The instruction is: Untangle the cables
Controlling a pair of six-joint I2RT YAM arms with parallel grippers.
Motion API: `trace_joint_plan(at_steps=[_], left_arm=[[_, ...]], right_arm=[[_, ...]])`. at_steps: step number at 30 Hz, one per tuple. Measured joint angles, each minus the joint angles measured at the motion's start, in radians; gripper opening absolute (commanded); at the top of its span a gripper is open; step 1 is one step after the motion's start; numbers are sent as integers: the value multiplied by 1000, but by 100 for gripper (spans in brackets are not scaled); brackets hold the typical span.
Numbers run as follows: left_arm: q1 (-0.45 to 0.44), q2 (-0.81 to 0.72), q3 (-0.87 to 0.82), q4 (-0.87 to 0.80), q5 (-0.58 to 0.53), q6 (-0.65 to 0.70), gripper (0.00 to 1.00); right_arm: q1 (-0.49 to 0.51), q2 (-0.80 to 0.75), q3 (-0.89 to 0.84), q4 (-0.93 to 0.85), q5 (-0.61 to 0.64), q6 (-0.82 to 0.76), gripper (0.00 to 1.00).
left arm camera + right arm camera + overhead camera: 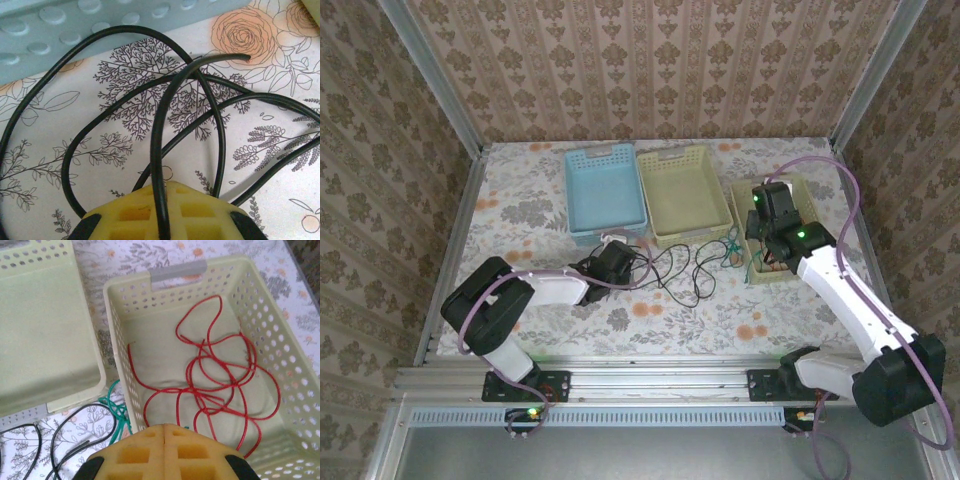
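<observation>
Sprawling in crossed loops over the flowered surface, the black cable lies in front of the blue basket and the wide pale basket. Its long run goes left to right, toward the green cable. The left end effector sits at the left end of that run, its yellow pads together with a black strand passing between them, so it looks clamped on the cable. One free black end points away to the right.

The green cable is bunched on the surface just outside the small basket, and the red cable lies coiled inside it. The right end effector hangs over the left side of that basket's inside, pads pressed together on nothing, nearer the green and red.

I count three baskets, one red cable and one green. Whether the black is one cable or two I cannot tell.
</observation>
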Motion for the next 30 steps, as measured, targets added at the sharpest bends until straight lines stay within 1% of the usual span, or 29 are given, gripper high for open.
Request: trace_joint_plan(at_steps=[1,2,5,10,18,21,23,30], left_arm=[[-3,0,2,-6,-4,3,0],[-5,0,4,-11,-6,5,0],[-11,3,11,-26,-16,16,0],[-21,14,27,-45,-33,19,0],[-35,26,42,-63,-58,22,0],[-40,27,43,-64,-68,23,0],[-43,27,43,-64,-71,23,0],[-52,27,46,-68,-72,23,0]], right_arm=[[0,3,-4,-7,-7,10,29],[0,5,-9,-13,-11,24,32],[0,5,-50,-35,-30,72,37],[-3,8,-137,-63,-85,136,37],[-44,65,-147,-42,-192,198,37],[-60,81,-147,-27,-218,211,35],[-72,90,-148,-15,-228,215,31],[-100,101,-168,22,-256,236,10]])
